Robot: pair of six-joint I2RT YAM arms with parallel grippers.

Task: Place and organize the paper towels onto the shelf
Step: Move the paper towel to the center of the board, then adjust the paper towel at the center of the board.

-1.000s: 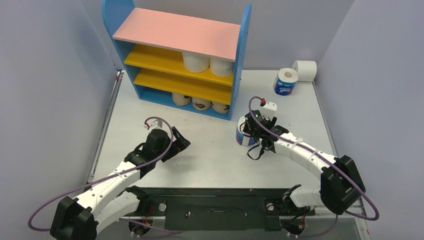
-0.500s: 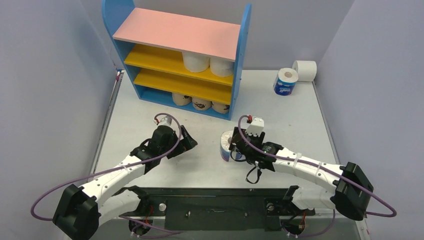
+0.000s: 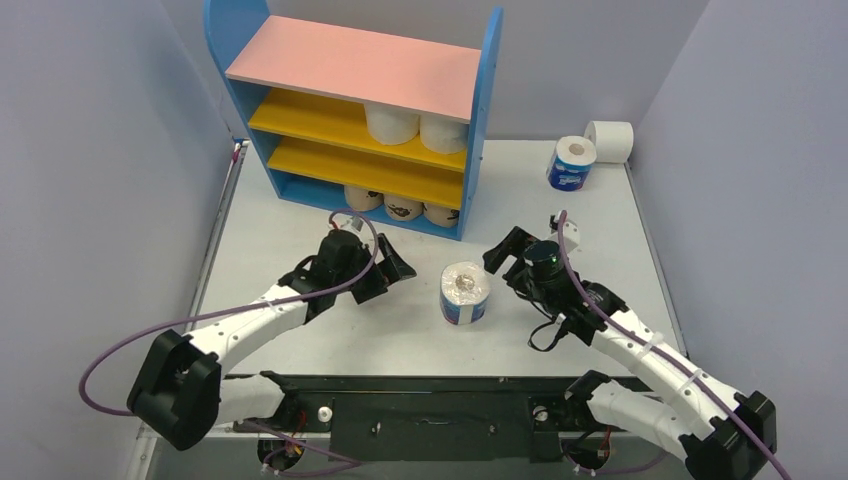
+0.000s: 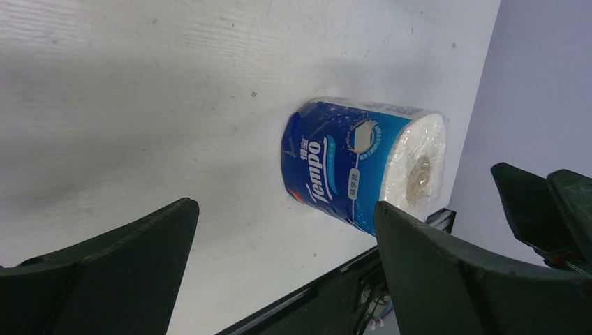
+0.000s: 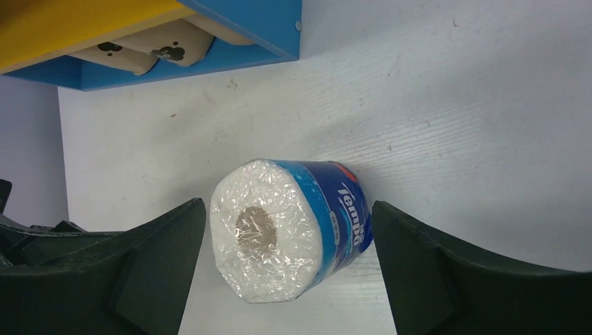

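Tempo roll point(image 3: 465, 292) stands upright on the tabletop point(image 3: 300, 230) between the left tool point(image 3: 395, 280) and right tool point(image 3: 505, 272), touching neither. Both are spread wide. I'd center the left one on the wrapper and squeeze gently, then head for the shelf point(image 3: 350, 60).

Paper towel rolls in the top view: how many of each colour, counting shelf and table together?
White rolls: 3 (two on the shelf, one on the table)
Tan printed rolls: 3 (all on the shelf)
Blue-wrapped rolls: 2 (both on the table)
Total: 8
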